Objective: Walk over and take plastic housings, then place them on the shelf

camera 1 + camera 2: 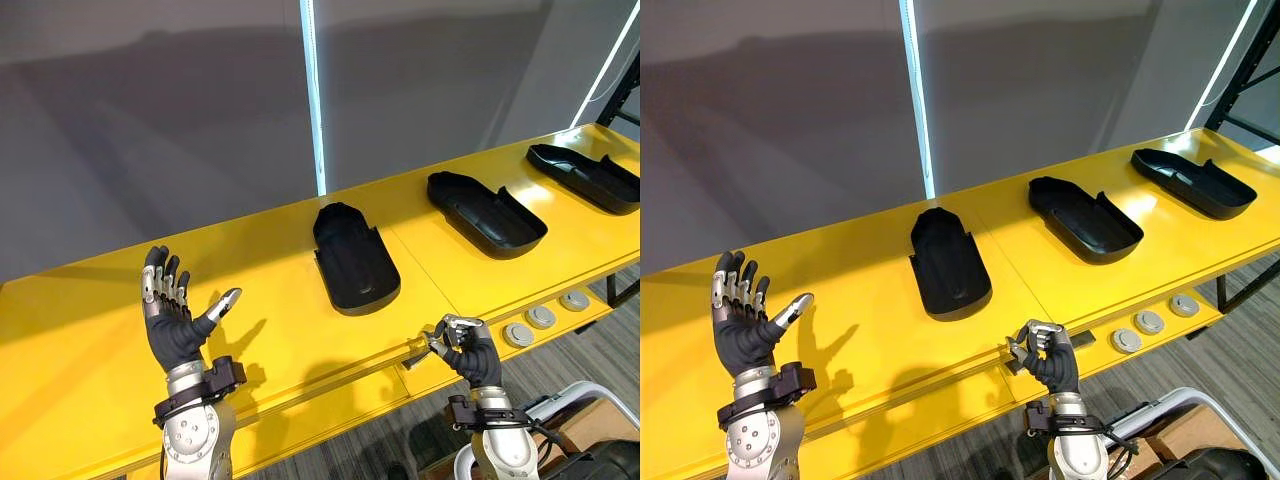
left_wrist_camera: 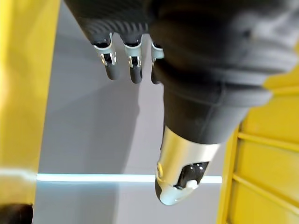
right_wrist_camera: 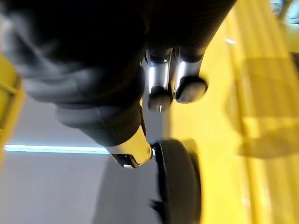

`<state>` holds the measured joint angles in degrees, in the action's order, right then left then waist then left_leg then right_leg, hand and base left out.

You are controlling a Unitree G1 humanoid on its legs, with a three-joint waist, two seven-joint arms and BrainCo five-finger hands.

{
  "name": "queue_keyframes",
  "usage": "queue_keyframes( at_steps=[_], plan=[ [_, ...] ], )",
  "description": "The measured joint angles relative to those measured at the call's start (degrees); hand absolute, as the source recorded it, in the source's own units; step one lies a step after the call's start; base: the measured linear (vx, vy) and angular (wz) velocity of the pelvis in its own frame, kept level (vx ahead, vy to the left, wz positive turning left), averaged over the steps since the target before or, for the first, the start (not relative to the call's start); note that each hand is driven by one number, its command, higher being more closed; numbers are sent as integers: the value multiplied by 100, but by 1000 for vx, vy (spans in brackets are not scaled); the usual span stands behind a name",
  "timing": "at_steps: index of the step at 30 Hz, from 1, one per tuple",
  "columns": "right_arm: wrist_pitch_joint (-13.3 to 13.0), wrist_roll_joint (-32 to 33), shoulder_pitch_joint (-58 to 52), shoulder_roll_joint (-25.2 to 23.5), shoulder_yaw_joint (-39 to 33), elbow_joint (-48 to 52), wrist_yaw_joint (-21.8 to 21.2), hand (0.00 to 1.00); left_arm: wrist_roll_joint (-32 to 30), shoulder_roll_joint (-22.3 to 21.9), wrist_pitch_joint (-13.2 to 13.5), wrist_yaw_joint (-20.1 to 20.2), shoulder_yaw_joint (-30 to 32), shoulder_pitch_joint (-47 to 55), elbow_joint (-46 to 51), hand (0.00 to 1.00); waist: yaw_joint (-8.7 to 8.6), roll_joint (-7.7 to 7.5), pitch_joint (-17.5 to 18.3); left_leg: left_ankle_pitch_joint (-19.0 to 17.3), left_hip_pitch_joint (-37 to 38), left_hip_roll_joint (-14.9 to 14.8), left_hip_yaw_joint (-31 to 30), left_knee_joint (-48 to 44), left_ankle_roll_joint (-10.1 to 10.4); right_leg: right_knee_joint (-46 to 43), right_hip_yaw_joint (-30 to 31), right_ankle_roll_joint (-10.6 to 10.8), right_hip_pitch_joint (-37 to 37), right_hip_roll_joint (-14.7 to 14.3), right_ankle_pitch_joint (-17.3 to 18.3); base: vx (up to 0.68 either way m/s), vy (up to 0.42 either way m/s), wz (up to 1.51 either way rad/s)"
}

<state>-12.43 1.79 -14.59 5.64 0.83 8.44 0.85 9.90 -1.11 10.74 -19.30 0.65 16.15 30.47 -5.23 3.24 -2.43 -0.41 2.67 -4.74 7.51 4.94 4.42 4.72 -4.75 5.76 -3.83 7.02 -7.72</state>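
My left hand (image 1: 175, 325) is raised at 8 o'clock above the long yellow table (image 1: 90, 330), fingers straight and spread wide, thumb out to the side, holding nothing. My right hand (image 1: 465, 355) sits at 5 o'clock by the table's front edge, fingers curled tight toward the thumb with nothing in them. I cannot tell whether it touches the edge.

The nearest black plastic housing (image 1: 355, 262) lies on the table just past centre, hollow side up. Its long axis runs from 12 to 6, and the rounded end points to 6. The second black plastic housing (image 1: 487, 213) lies at 2 o'clock, well apart from the first, also hollow side up, with its long axis from 10 to 4. The third black plastic housing (image 1: 585, 175) lies further along toward 2, angled the same way.

Round grey discs (image 1: 541, 317) sit in a row on the lower yellow ledge at 4 o'clock. A thin vertical light strip (image 1: 314, 100) runs down the grey wall (image 1: 150, 120) at 12.
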Motion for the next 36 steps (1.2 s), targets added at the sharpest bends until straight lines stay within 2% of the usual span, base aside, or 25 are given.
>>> queue_keyframes(
  at_steps=[6,10,24,29,32,34,35,36],
  plan=[
    [1,-3,1049,6,142,-1333,263,100,487,-17,310,313,-4,214,-5,0,175,-6,-8,69,-46,55,-329,-1,-30,0,-332,34,145,93,29,23,9,28],
    [5,-6,1546,29,140,-1700,551,100,689,-13,484,342,3,270,-6,0,350,-7,-24,83,-129,134,-521,20,-45,-1,-516,67,180,174,56,7,16,28],
    [37,-46,2317,13,22,-2267,967,100,914,-7,504,376,3,381,-7,0,422,-92,-266,154,-162,302,-832,21,-142,-8,-842,160,347,361,126,28,22,14],
    [59,-59,2360,-10,-123,-2207,1083,100,909,-10,504,372,5,380,-6,0,419,-99,-329,154,-150,310,-853,23,-142,-9,-856,169,370,369,139,5,7,3],
    [113,-116,2108,-159,-82,-1474,1085,100,884,-25,503,369,5,380,-2,0,411,-108,-376,150,-150,301,-848,24,-137,-9,-853,170,370,363,146,0,0,0],
    [106,-267,1898,-224,186,-598,1000,100,847,-36,503,362,10,381,8,0,389,-147,-403,142,-140,293,-823,24,-129,-9,-846,168,368,358,147,11,14,-4],
    [106,-274,1896,-224,259,-474,981,0,834,-36,503,361,10,380,11,0,381,-154,-407,142,-139,293,-819,23,-129,-9,-843,168,368,358,147,7,13,-4],
    [87,-294,1903,-224,364,-307,926,0,794,-36,503,361,9,379,15,0,370,-166,-412,142,-137,293,-817,23,-128,-9,-841,168,368,358,147,0,0,0]
  ],
)
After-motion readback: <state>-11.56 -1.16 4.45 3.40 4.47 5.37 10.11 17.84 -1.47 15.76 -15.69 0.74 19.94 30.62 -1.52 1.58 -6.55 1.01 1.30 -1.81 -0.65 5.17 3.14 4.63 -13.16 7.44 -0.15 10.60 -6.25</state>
